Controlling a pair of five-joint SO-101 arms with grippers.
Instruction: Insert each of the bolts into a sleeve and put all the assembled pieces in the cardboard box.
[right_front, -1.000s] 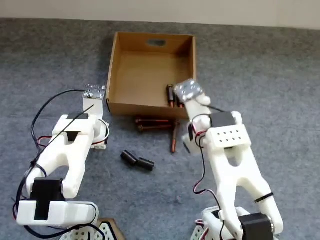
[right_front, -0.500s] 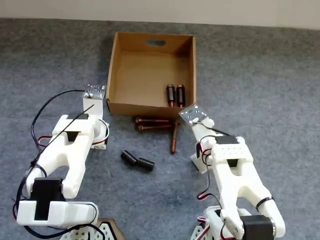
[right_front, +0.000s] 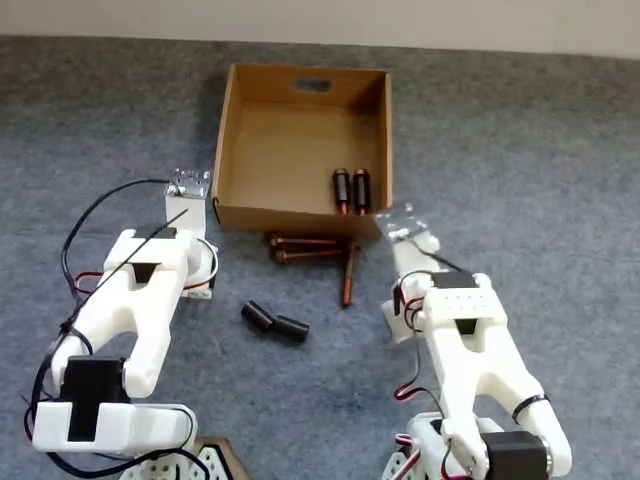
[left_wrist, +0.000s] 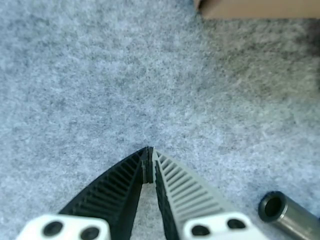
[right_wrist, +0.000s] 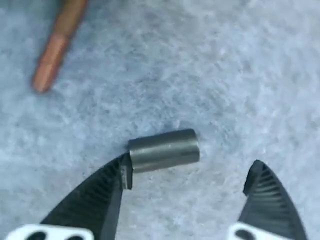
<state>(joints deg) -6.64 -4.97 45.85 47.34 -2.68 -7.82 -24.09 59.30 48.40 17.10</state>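
Grey carpet (right_front: 520, 150) again under the right arm, which has drawn back from the cardboard box (right_front: 290, 150).

High view: a second ago the right gripper (right_front: 402, 226) hung over the box's near corner; now it sits outside the front wall, and two assembled pieces (right_front: 350, 190) lie inside, so that delivery looks done, with three bolts (right_front: 305, 247) and two loose sleeves (right_front: 273, 321) left on the carpet. The left gripper (right_front: 188, 185) has not moved.
Left wrist view: its jaws are pressed together on nothing, a sleeve (left_wrist: 287, 215) nearby.
Right wrist view: the right gripper (right_wrist: 191, 172) is spread wide and empty over another sleeve (right_wrist: 163, 150), the dark finger (right_wrist: 100, 200) at its end, a bolt (right_wrist: 55, 50) well apart.
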